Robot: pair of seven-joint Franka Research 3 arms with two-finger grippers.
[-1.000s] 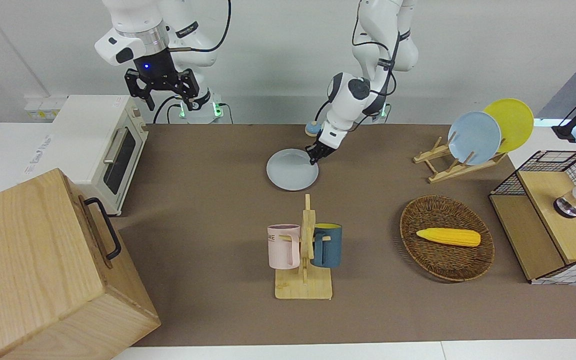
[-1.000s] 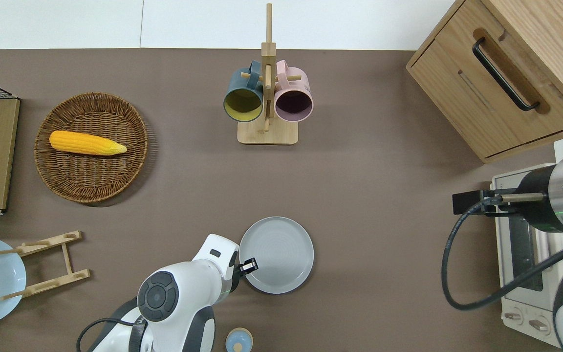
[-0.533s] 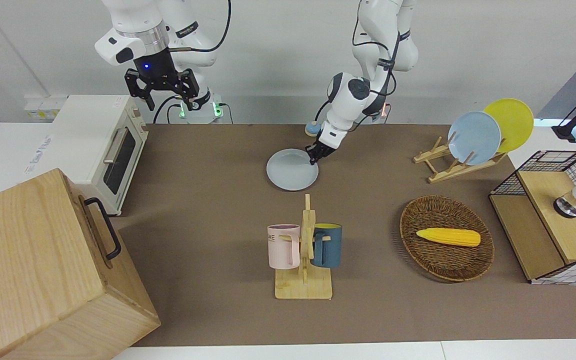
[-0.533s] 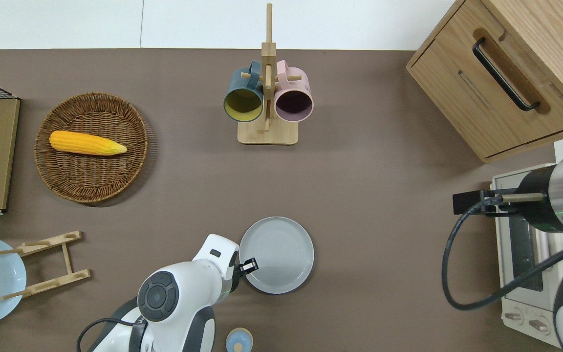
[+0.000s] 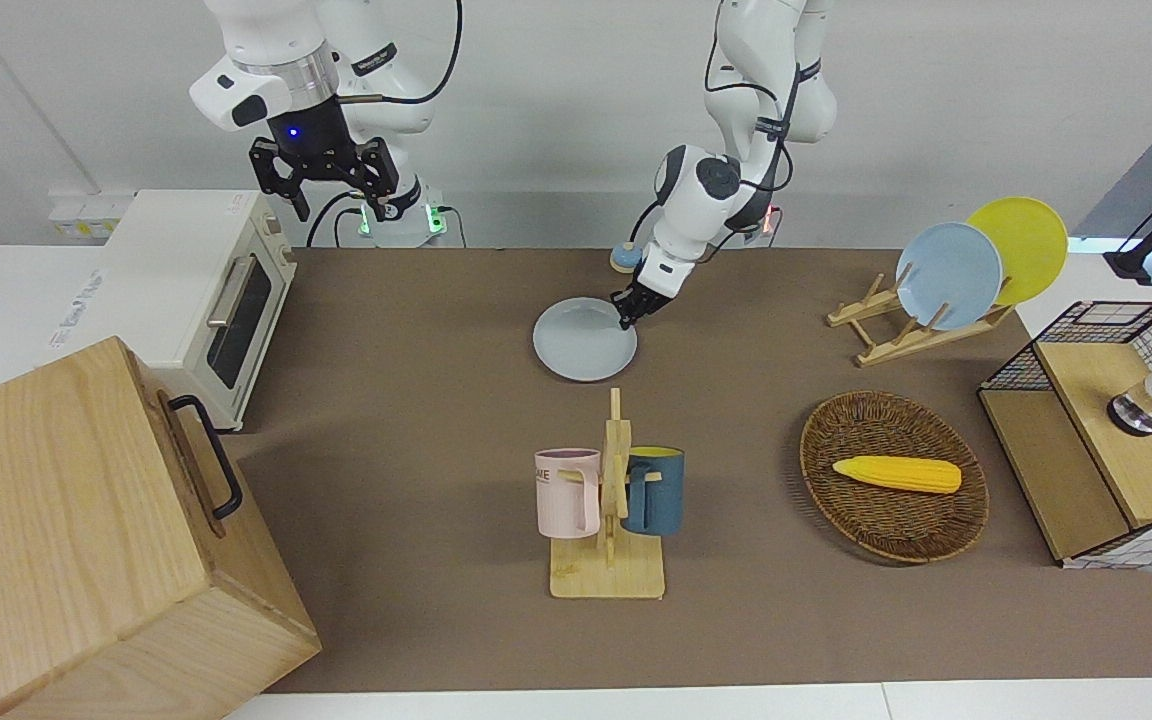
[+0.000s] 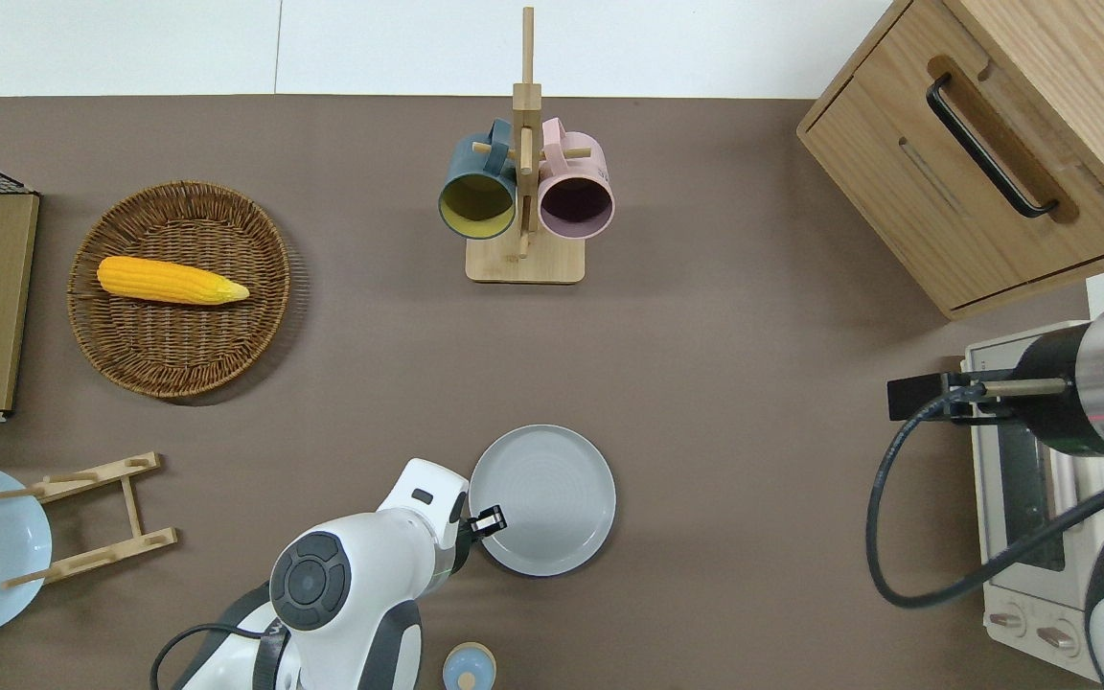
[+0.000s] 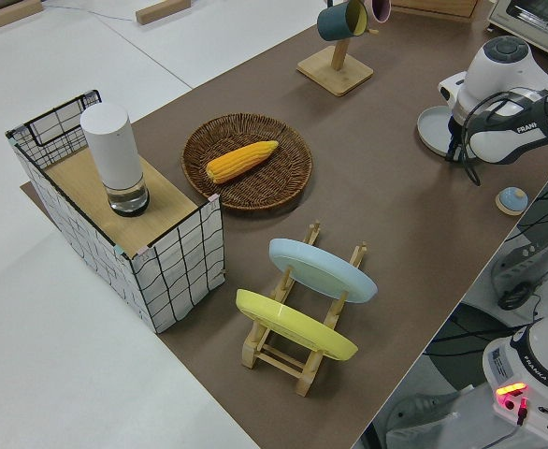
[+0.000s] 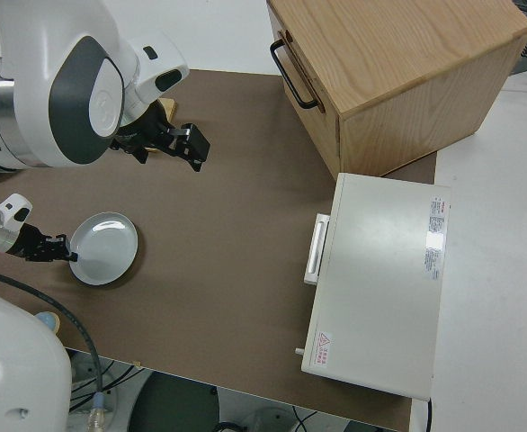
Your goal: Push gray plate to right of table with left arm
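The gray plate (image 5: 584,340) lies flat on the brown table (image 5: 416,420), about midway along it and nearer to the robots than the mug rack. It also shows in the overhead view (image 6: 542,498) and the right side view (image 8: 104,248). My left gripper (image 5: 626,319) is low and shut, with its tip against the plate's rim on the side toward the left arm's end of the table; the overhead view (image 6: 488,522) shows it there too. My right gripper (image 5: 326,190) is open and empty, and that arm is parked.
A mug rack (image 6: 523,192) holds a blue and a pink mug. A wicker basket (image 6: 178,364) holds a corn cob. A plate rack (image 5: 911,325) holds a sky-blue and a yellow plate. A toaster oven (image 5: 206,290) and a wooden cabinet (image 5: 86,540) stand at the right arm's end. A small blue knob (image 6: 468,666) lies near the left arm's base.
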